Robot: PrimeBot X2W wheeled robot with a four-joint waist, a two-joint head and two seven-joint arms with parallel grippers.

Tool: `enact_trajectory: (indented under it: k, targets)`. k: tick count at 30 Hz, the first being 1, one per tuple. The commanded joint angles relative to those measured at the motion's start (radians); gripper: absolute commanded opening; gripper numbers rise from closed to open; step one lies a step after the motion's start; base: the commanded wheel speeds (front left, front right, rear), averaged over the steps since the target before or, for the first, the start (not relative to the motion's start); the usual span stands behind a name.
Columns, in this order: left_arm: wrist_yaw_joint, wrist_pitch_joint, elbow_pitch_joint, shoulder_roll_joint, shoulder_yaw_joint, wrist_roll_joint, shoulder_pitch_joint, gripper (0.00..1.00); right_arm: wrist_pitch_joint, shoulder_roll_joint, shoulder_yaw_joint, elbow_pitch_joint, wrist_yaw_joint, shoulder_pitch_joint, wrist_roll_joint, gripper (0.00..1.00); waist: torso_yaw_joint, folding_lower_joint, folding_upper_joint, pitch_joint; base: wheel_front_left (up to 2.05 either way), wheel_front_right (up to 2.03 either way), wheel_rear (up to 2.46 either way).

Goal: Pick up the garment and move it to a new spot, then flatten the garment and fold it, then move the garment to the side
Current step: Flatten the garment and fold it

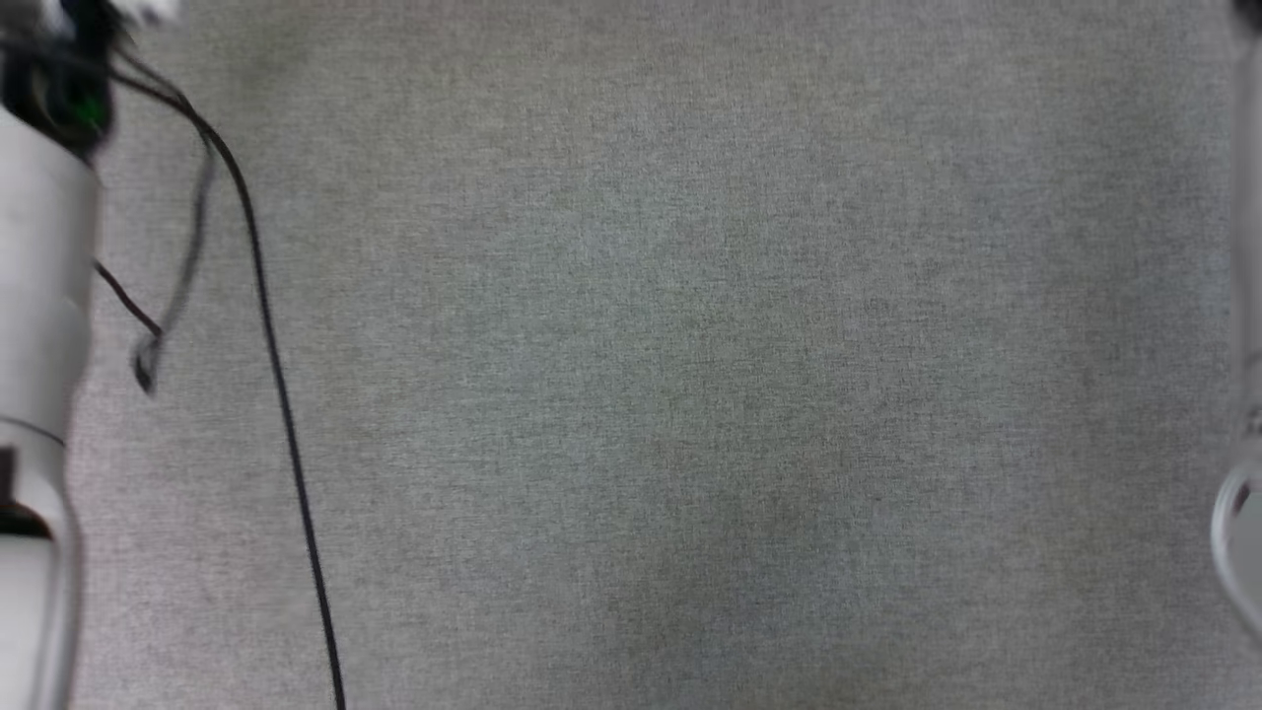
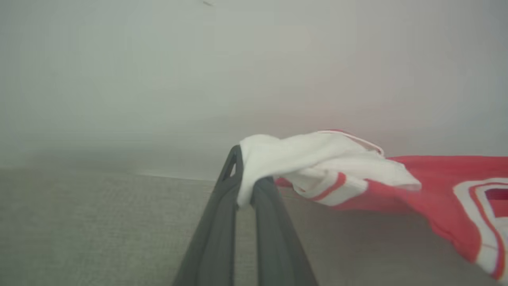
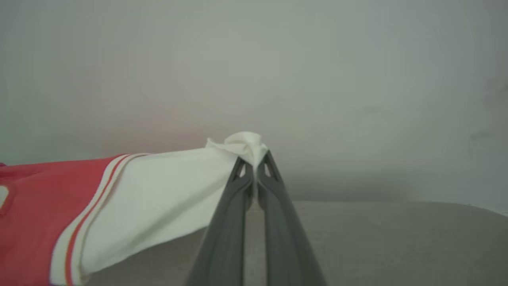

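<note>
**Right now: both grippers pinching the jersey by its white corners, above the grey surface**

Right now my left wrist view shows the left gripper (image 2: 251, 174) with its two dark fingers (image 2: 214, 234) pressed nearly together on a bunched white corner of the garment (image 2: 428, 178). The cloth wraps over the tip of one finger and is nipped between the pair. From there the jersey runs off to that view's right: first white with a red stripe, then plain red, with part of a white-outlined marking (image 2: 490, 196) at the frame's edge. It hangs over the grey woven surface (image 2: 99, 222) and throws a soft shadow on it. I cannot tell whether its lowest part touches down.

On my right wrist view the right gripper (image 3: 254, 169) is closed tight on another white corner, a small tuft of fabric poking out above the fingertips. The white panel (image 3: 158, 198) spreads to that view's left, crosses a band of red-and-white striped trim (image 3: 79, 226), and turns red beyond it. A pale wall (image 3: 357, 79) stands behind.

From the head camera I see the grey surface (image 1: 690, 345), the pale left forearm (image 1: 39, 296) along the left edge with a black cable (image 1: 266, 325) trailing down beside it, and a sliver of the right arm (image 1: 1244, 532) at the right edge, blurred.
</note>
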Motion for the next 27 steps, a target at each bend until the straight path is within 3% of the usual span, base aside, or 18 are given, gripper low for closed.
enact_trajectory:
  k: [1, 6, 12, 20, 27]
  targets:
    - [-0.003, -0.002, 0.010, -0.004, 0.000, -0.009, 0.027, 0.00, -0.013, -0.001, 0.002, 0.011, -0.001, 0.032, 0.014, 0.00, 0.005, -0.0001, 0.0000, -0.012, 0.00, 0.00, 0.00]
    - [-0.009, -0.011, 0.042, -0.026, 0.005, -0.077, 0.162, 0.00, -0.071, 0.002, 0.017, 0.049, -0.001, 0.206, 0.068, 0.00, 0.009, -0.0001, 0.0000, -0.075, 0.00, 0.00, 0.00]
    - [-0.009, -0.051, -0.015, -0.013, 0.006, -0.143, 0.341, 0.00, -0.102, -0.014, 0.067, -0.021, -0.002, 0.429, 0.156, 0.00, 0.009, -0.0001, 0.0000, -0.173, 0.00, 0.00, 0.00]
    - [-0.005, -0.079, -0.133, 0.025, 0.007, -0.166, 0.593, 0.00, -0.047, -0.044, 0.096, -0.317, -0.002, 0.785, 0.255, 0.00, 0.012, -0.0001, 0.0000, -0.301, 0.00, 0.00, 0.00]
    - [0.056, -0.087, -0.293, 0.049, 0.039, -0.160, 0.843, 0.00, 0.070, -0.007, 0.019, -0.625, -0.002, 1.103, 0.271, 0.00, 0.020, -0.0001, 0.0000, -0.370, 0.00, 0.00, 0.00]
